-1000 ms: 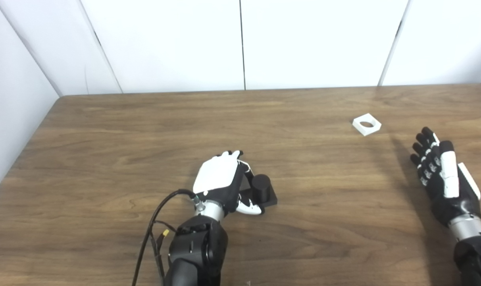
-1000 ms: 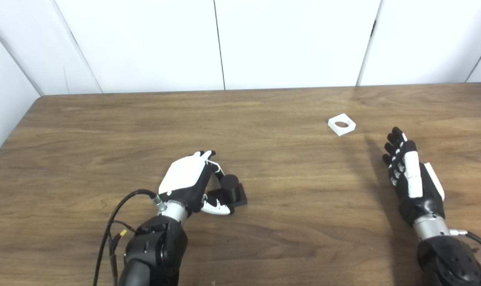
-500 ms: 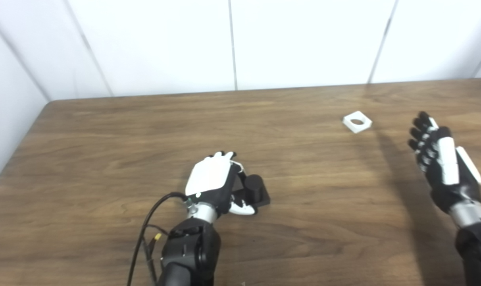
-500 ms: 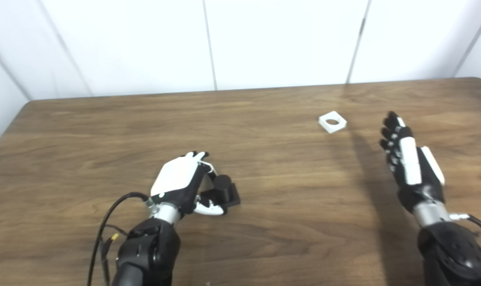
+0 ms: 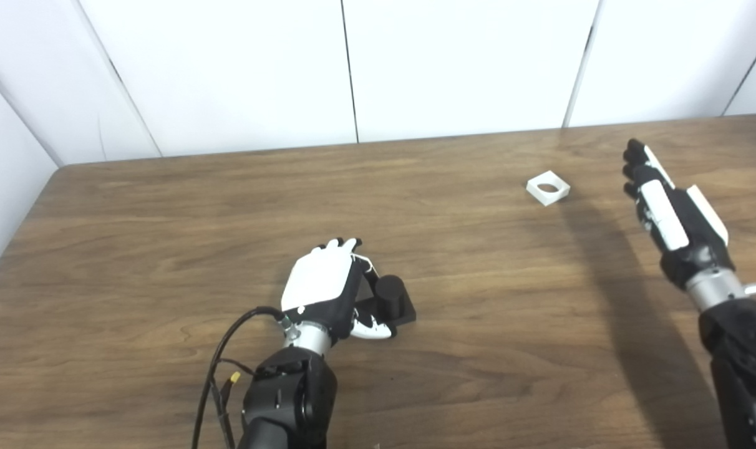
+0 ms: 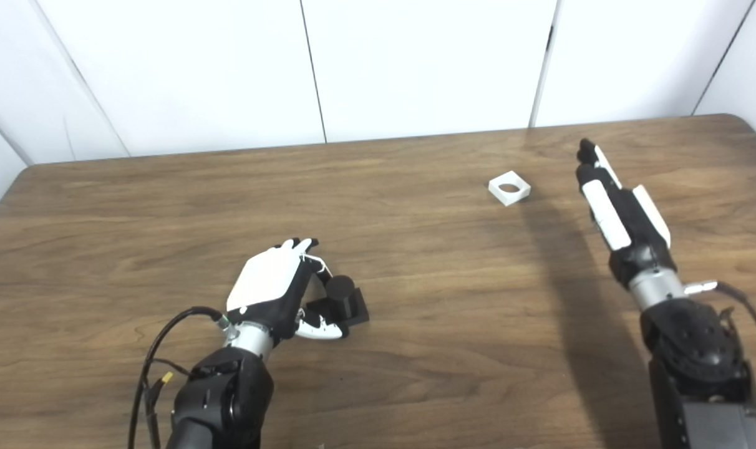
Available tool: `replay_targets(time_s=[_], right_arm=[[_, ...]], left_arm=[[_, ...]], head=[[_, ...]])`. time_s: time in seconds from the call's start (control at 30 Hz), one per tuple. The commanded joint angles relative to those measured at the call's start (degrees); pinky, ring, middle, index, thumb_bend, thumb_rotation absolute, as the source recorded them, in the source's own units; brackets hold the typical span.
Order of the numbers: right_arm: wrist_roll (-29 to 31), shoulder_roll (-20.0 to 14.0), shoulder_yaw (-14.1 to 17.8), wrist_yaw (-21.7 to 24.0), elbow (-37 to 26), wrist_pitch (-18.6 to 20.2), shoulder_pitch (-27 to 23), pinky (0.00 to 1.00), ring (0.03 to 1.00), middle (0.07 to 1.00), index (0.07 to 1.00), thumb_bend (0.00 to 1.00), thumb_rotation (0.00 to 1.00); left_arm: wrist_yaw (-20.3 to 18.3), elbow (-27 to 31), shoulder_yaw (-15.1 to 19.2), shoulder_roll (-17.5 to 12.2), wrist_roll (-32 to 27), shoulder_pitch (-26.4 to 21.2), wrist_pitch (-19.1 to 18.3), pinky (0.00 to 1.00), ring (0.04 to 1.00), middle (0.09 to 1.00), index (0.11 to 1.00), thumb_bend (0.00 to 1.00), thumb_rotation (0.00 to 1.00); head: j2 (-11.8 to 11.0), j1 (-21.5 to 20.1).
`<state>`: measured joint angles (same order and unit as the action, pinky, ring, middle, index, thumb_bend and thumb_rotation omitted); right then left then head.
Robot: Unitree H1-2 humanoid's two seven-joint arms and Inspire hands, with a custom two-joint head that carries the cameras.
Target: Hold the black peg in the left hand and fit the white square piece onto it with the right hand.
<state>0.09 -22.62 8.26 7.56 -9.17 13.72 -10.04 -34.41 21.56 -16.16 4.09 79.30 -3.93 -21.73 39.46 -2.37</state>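
The black peg [image 5: 390, 293], a short cylinder on a square black base, stands on the wooden table [image 5: 166, 224] near the front middle. My left hand [image 5: 319, 287] is cupped against its left side, thumb along the front of the base and fingers curled over the back; the peg rests on the table. The white square piece [image 5: 547, 188] with a round hole lies flat at the far right. My right hand [image 5: 671, 212] is open with straight fingers, raised above the table to the right of the white piece and apart from it.
White wall panels [image 5: 453, 62] stand behind the table's far edge. A black cable [image 5: 219, 362] loops off my left forearm. The table's right corner shows in the right eye view [image 6: 743, 121].
The camera has shifted right. My right hand has moved forward and up, level with the white piece. My left hand stays cupped at the peg.
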Motion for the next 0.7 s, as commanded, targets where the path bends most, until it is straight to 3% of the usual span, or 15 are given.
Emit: replay_targets(time_s=[0.0, 0.2, 0.3, 0.67], right_arm=[[-2.31, -2.29, -0.57, -0.04, -0.06, -0.73, -3.75, 1.0, 1.0, 1.0, 1.0, 0.64, 0.79], [-9.12, -6.43, -3.92, 0.21, 3.79, -2.7, -7.12, 0.99, 1.0, 1.0, 0.995, 0.7, 0.55], [-12.43, -8.21, -5.71, 0.42, 5.34, -2.7, -8.9, 1.0, 1.0, 1.0, 0.959, 0.74, 0.49], [-21.1, -13.1, -11.4, 2.29, 12.44, -5.64, -15.38, 1.0, 1.0, 1.0, 0.877, 0.8, 0.4]], left_arm=[[-0.21, -0.72, 0.41, -1.4, 1.28, 0.8, -0.28, 1.0, 1.0, 0.963, 0.481, 0.52, 0.06], [-0.2, -0.85, 0.24, -1.48, 1.6, 0.81, -0.28, 1.0, 1.0, 0.964, 0.481, 0.52, 0.06], [-0.19, -0.91, 0.18, -1.63, 1.72, 0.79, -0.2, 1.0, 1.0, 0.963, 0.48, 0.52, 0.06], [0.24, -1.38, 0.08, -1.84, 1.61, 0.61, -0.19, 1.0, 1.0, 0.961, 0.481, 0.52, 0.06]], head=[[-0.01, 0.02], [-0.09, 0.01], [-0.15, -0.03], [-0.47, -0.23]])
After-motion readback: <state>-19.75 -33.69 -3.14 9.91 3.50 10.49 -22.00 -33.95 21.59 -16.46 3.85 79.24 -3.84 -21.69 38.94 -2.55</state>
